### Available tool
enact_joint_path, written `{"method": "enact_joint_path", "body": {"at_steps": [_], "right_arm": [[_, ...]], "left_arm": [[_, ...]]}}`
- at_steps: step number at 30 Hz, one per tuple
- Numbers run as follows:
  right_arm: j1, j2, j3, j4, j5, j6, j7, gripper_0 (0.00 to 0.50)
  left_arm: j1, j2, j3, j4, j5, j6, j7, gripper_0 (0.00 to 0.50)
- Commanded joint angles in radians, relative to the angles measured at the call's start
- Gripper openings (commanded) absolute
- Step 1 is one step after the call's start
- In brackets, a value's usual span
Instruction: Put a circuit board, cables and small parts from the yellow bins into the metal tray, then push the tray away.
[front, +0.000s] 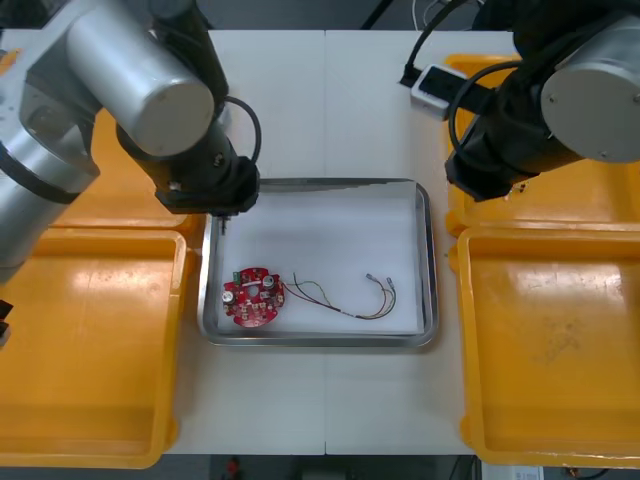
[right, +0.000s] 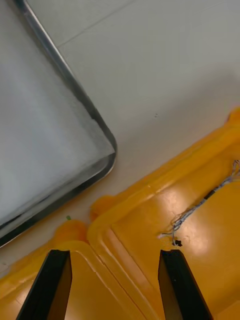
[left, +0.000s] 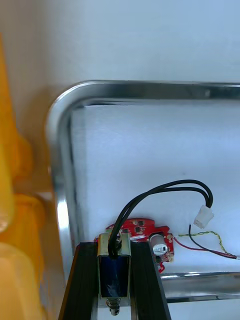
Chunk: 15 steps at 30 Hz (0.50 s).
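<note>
My left gripper (left: 114, 287) is shut on a small metal part (left: 114, 267) with a blue body; a black cable (left: 170, 191) loops from it to a white plug (left: 203, 216). That gripper (front: 225, 208) hangs over the far left corner of the metal tray (front: 428, 262). Inside the tray, on its white floor, lie a round red circuit board (front: 252, 297) and a red and yellow cable (front: 345, 297). My right gripper (right: 115, 287) is open above the rims of the two right yellow bins, just off the tray's corner (right: 107, 150). A twisted blue and white cable (right: 200, 207) lies in the bin beyond its fingers.
Two yellow bins (front: 80, 350) flank the tray on the left and two (front: 550, 340) on the right. A small white and black camera is mounted on my right arm.
</note>
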Motion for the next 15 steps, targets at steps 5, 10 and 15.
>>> {"method": "enact_joint_path", "body": {"at_steps": [5,10,15], "right_arm": [[-0.002,-0.031,-0.165,0.126,0.084,0.003,-0.041,0.500],[-0.042,-0.031,-0.239,0.249,0.099,0.003,-0.064,0.500],[-0.084,-0.031,-0.266,0.368,0.128,0.003,-0.076,0.500]], "left_arm": [[-0.033,-0.060,-0.141,0.025,-0.081,-0.106,0.012,0.000],[-0.033,-0.072,-0.204,0.092,-0.108,-0.187,0.012,0.000],[-0.033,-0.074,-0.238,0.150,-0.111,-0.264,0.009,0.000]]}}
